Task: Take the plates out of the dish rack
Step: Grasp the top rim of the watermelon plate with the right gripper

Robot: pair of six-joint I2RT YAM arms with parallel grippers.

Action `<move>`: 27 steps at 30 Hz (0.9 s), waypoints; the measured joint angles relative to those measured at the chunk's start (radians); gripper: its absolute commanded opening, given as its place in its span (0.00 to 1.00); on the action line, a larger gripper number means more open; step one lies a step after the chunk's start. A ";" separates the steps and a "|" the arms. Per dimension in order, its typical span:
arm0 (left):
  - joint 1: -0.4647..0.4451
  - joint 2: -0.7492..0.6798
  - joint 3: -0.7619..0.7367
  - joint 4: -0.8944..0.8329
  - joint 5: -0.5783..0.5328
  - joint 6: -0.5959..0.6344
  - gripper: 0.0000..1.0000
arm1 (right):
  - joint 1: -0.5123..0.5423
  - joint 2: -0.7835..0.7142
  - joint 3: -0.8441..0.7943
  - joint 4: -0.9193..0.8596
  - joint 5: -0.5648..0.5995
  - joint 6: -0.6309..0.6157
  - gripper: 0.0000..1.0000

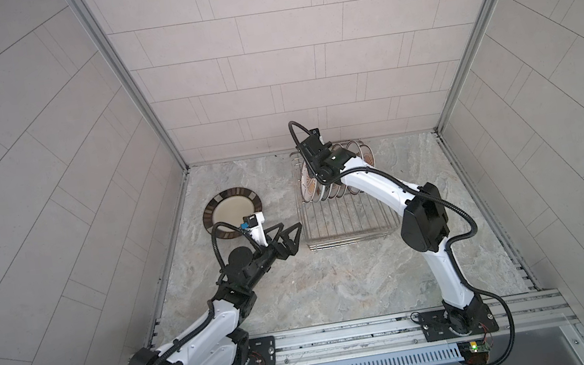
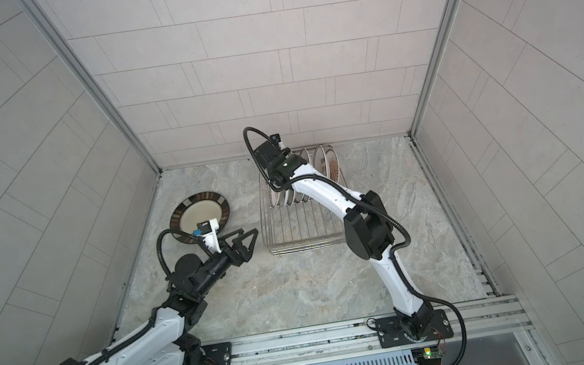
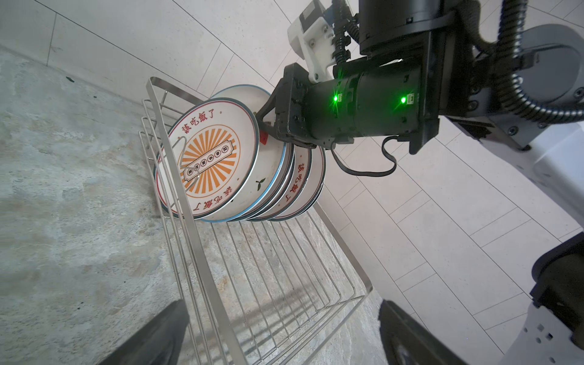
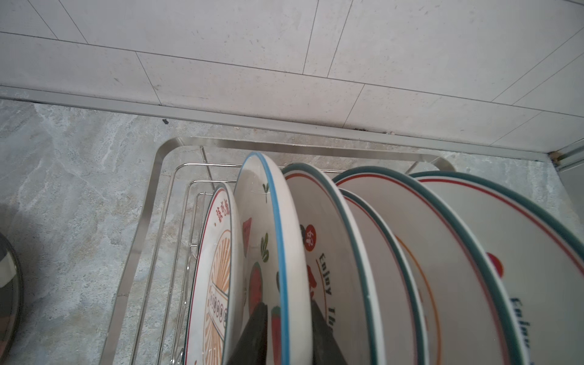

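Dish rack (image 1: 346, 218) — silver wire, on the table (image 1: 335, 282) near the back wall (image 1: 287, 75). Plates (image 3: 297, 186) — on edge in a row at the rack's far end. Right claw (image 4: 287, 301): clamped over the top rim of the blue-rimmed plate (image 4: 252, 208), second in the row. Left claw (image 1: 291, 227): jaws wide, holding nothing, above the table between the rack and a brown-rimmed plate (image 1: 228, 210) lying flat.

Marble-like table (image 1: 336, 286): dish rack (image 1: 349, 240), apparently one plate (image 1: 227, 209).
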 measured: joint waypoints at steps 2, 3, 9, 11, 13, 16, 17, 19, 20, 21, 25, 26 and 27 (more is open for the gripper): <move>0.000 0.000 0.000 -0.005 -0.004 0.000 1.00 | 0.000 0.012 0.003 0.002 -0.006 0.001 0.21; 0.000 0.000 0.000 -0.007 -0.006 0.000 1.00 | -0.001 0.016 0.003 0.003 -0.006 0.003 0.20; 0.000 0.000 0.000 -0.010 -0.012 -0.005 1.00 | -0.005 0.018 0.006 0.014 -0.014 0.020 0.12; 0.000 0.002 0.000 -0.010 -0.014 -0.005 1.00 | -0.005 0.019 0.006 0.017 -0.015 0.020 0.12; 0.000 0.002 0.000 -0.010 -0.017 -0.006 1.00 | -0.005 0.019 0.006 0.018 -0.014 0.020 0.12; 0.000 0.002 0.000 -0.010 -0.022 -0.006 1.00 | -0.004 0.019 0.006 0.018 -0.012 0.020 0.09; 0.000 0.002 0.000 -0.010 -0.024 -0.006 1.00 | -0.004 0.019 0.006 0.018 -0.009 0.021 0.08; 0.000 0.003 0.000 -0.010 -0.026 -0.006 1.00 | -0.002 0.019 0.006 0.021 -0.003 0.021 0.06; 0.000 0.003 0.000 -0.010 -0.028 -0.006 1.00 | 0.001 0.019 0.006 0.021 0.000 0.020 0.02; 0.000 0.004 0.000 -0.010 -0.029 -0.006 1.00 | 0.003 0.019 0.006 0.022 0.003 0.020 0.01; 0.000 0.006 0.000 -0.010 -0.032 -0.007 1.00 | 0.012 0.019 0.006 0.024 0.023 0.016 0.01; 0.000 0.007 0.000 -0.010 -0.034 -0.007 1.00 | 0.014 0.019 0.006 0.024 0.031 0.014 0.01; 0.000 0.009 0.000 -0.010 -0.037 -0.007 1.00 | 0.016 0.019 0.006 0.024 0.037 0.013 0.01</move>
